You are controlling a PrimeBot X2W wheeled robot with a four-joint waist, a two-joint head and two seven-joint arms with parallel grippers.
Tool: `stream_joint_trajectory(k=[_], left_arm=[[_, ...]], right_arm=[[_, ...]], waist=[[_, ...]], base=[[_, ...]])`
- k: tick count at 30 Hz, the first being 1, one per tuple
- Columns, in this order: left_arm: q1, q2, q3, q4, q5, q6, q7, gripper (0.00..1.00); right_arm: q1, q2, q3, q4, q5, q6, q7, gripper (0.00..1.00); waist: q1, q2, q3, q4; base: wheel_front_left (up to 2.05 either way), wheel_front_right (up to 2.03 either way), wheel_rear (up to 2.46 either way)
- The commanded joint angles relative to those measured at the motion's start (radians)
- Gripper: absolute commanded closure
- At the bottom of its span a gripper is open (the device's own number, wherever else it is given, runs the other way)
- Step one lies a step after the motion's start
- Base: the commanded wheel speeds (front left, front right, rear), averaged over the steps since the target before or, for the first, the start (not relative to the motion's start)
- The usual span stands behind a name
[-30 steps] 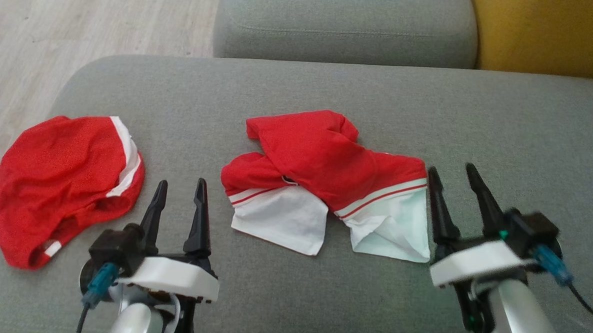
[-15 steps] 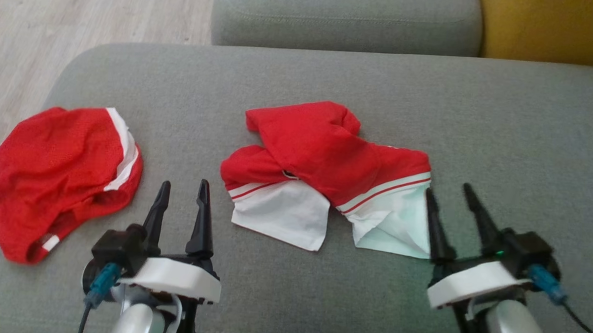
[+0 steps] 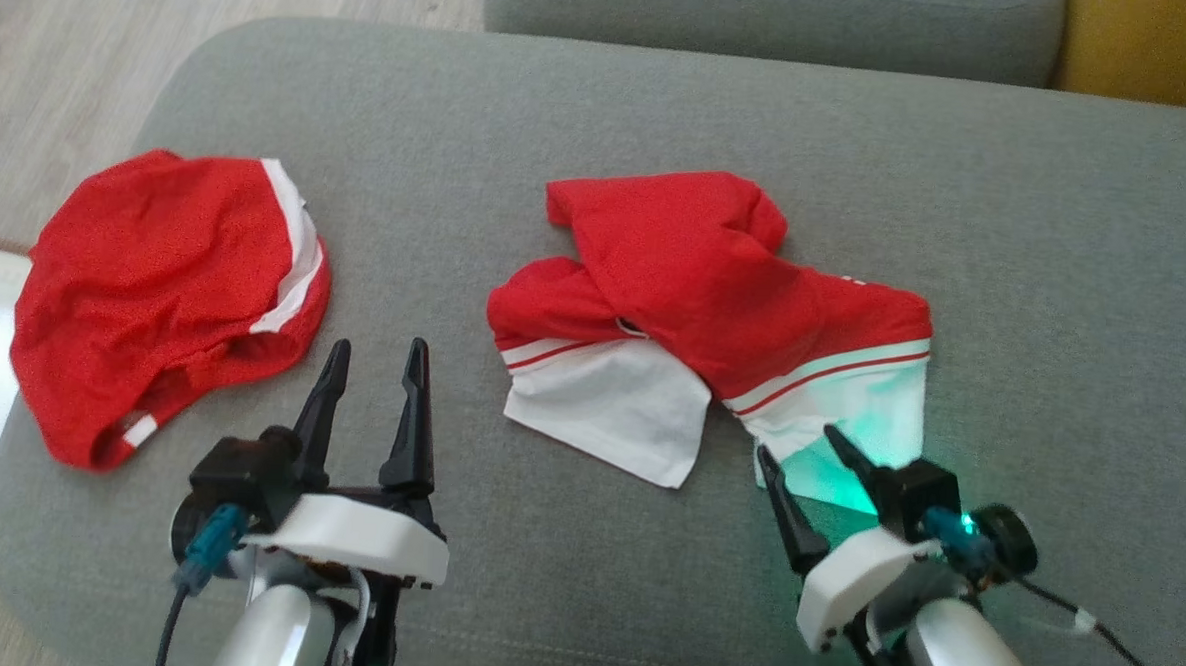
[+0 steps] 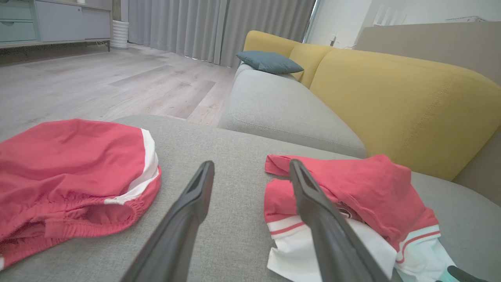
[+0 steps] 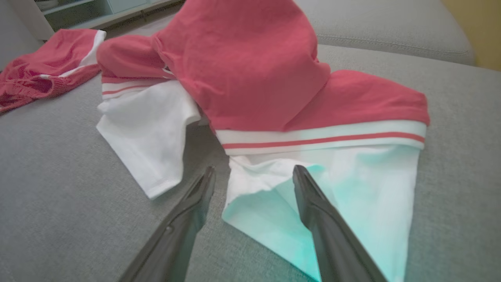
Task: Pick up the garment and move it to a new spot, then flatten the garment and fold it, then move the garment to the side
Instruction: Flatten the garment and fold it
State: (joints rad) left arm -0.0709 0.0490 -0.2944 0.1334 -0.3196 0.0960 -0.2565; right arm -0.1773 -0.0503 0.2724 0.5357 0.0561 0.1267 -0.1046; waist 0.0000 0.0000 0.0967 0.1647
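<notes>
Garment [image 3: 695, 287] mid grey cushion [image 3: 1057, 243], long axis running left-right, white hems toward robot, red bulk away. Crumpled, red over white, striped bands. Right gripper [image 3: 797, 440] fingers apart over right hem corner; left gripper [image 3: 379, 344] apart, empty

This is a home living room. In the left wrist view a sofa [image 4: 282, 113] with grey seat cushions runs up the middle of the frame. It has a mustard-yellow backrest [image 4: 395, 105] on the right and a blue throw pillow [image 4: 269, 62] at its far end. Floor-length grey curtains [image 4: 219, 27] hang across the top. Pale wood-look flooring [image 4: 98, 82] covers the upper left, and a low cabinet [image 4: 51, 21] with light drawers stands in the top left corner. A red and white garment [image 3: 714, 308] lies on the grey seat.
</notes>
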Motion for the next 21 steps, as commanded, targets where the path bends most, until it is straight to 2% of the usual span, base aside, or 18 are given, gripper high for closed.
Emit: stream_joint_trajectory(k=[1,11,12,13,17,21], left_arm=[[-0.050,0.001,0.027,-0.029,-0.003,0.000,-0.005,0.00],[-0.071,0.001,0.019,-0.022,-0.013,0.005,-0.005,0.00],[-0.072,0.001,0.019,-0.022,-0.014,0.005,-0.005,0.00],[-0.074,0.001,0.019,-0.021,-0.014,0.005,-0.005,0.00],[-0.078,0.001,0.019,-0.016,-0.016,0.009,-0.005,0.00],[-0.073,0.001,0.018,-0.010,-0.017,0.009,-0.005,0.00]], right_arm=[[-0.044,0.000,0.013,-0.021,-0.014,0.004,-0.007,0.00],[-0.119,0.000,-0.076,0.108,-0.129,0.004,-0.010,0.00],[-0.123,0.000,-0.079,0.119,-0.129,0.004,-0.008,0.11],[-0.127,0.000,-0.081,0.127,-0.126,0.004,-0.008,1.00],[-0.146,0.000,-0.051,0.135,-0.038,0.004,-0.019,1.00],[-0.188,0.000,0.061,0.089,0.094,0.004,-0.011,1.00]], waist=[[0.0000,0.0000,0.013,0.013],[0.0000,0.0000,0.042,0.055],[0.0000,0.0000,0.043,0.056],[0.0000,0.0000,0.042,0.057],[0.0000,0.0000,0.034,0.056],[0.0000,0.0000,0.012,0.051]], base=[[0.00,0.00,0.00],[0.00,0.00,0.00],[0.00,0.00,0.00],[0.00,0.00,0.00],[0.00,0.00,0.00],[0.00,0.00,0.00]])
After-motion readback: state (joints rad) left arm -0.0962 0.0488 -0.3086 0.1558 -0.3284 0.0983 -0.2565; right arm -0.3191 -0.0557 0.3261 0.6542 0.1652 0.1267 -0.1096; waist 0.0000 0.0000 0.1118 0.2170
